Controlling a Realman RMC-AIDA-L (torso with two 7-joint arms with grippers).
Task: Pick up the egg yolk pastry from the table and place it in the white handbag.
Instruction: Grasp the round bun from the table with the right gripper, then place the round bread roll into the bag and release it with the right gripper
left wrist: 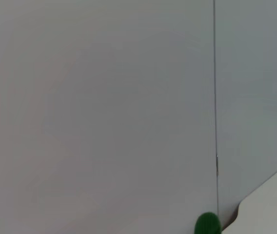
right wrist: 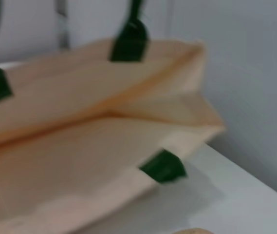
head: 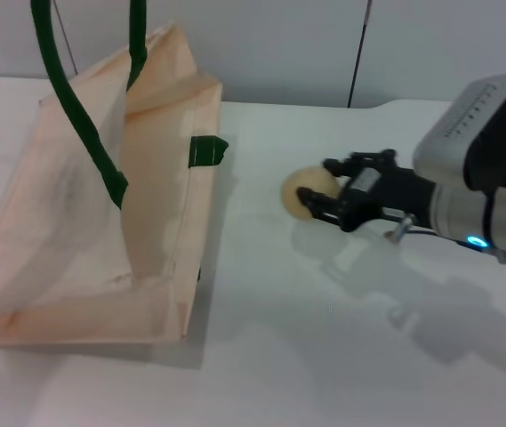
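The egg yolk pastry (head: 304, 184) is a small pale-yellow ball held between the black fingers of my right gripper (head: 313, 199), a little above the white table to the right of the bag. Its shadow falls on the table below. A sliver of it shows in the right wrist view (right wrist: 194, 231). The white handbag (head: 101, 213) is a cream tote standing open at the left, its dark green handles (head: 75, 107) drawn upward out of the picture. The bag also fills the right wrist view (right wrist: 89, 126). My left gripper is out of view; the left wrist view shows only a green handle bit (left wrist: 207, 225).
The white table (head: 324, 356) stretches around and in front of the bag. A grey wall (head: 279, 44) with a dark vertical seam stands behind the table. A green handle end (head: 208, 149) sticks out at the bag's right edge.
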